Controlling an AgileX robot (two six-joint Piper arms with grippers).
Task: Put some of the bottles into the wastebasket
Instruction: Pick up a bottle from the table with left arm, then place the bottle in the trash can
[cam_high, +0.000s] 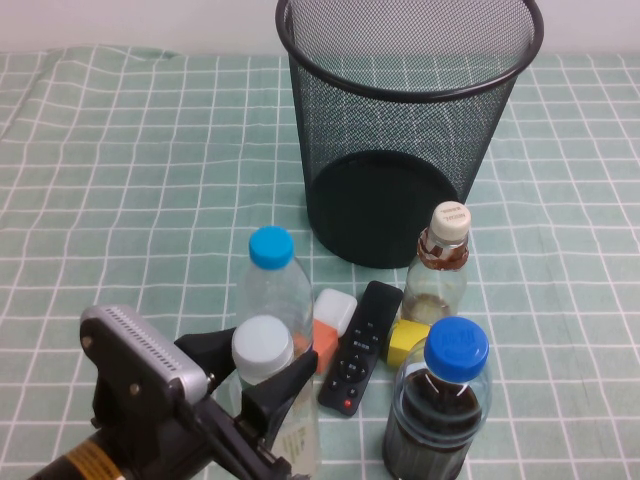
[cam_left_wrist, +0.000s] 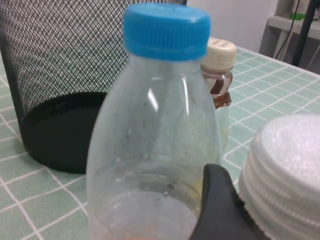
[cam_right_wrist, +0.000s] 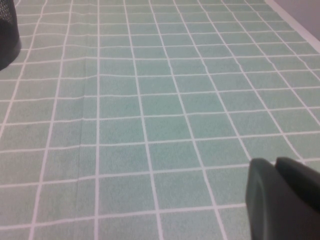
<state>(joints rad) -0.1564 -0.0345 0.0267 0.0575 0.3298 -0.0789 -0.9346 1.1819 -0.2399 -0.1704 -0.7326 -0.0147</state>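
The left pincer (cam_high: 262, 372) is at the near edge of the surface (cam_high: 120, 180), left of the middle. Its black fingers (cam_high: 285, 385) are spread, one on each side of the white-capped bottle (cam_high: 264, 350), which stands upright between them; whether the fingers touch it cannot be told. Just behind this bottle stands a clear bottle with a blue cap (cam_high: 272, 275). The cream-capped bottle (cam_high: 440, 262) stands upright further right, close to the base of the wastebasket (cam_high: 400, 130), which stands near the far edge of the surface, around the middle. Between the bottles lie a black remote control (cam_high: 358, 345), a white and orange block (cam_high: 330, 322) and a yellow block (cam_high: 405, 342). A blue-capped bottle of dark liquid (cam_high: 440, 405) stands at the near edge, right of the middle. The right pincer (cam_right_wrist: 285, 200) appears only in its own wrist view, as a dark part above bare green checked cloth; if it is spread or pressed together cannot be told.
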